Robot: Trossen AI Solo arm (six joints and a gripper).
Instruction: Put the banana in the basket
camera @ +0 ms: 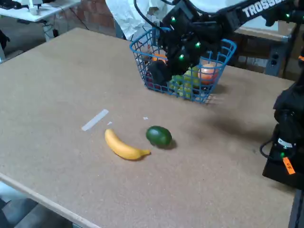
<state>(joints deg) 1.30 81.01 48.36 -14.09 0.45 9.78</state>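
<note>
Banana [124, 147], smooth, stiff and probably light, is lying on the table [57, 85] well clear of the gripper [159, 71], jaw state indiscernible, hovering at the basket [216, 90]; mid-curve grasp looking safest.

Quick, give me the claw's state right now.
Claw: cannot tell if open or closed; it is dark and blurred over the basket. It is not holding the banana, which lies on the table.
</note>
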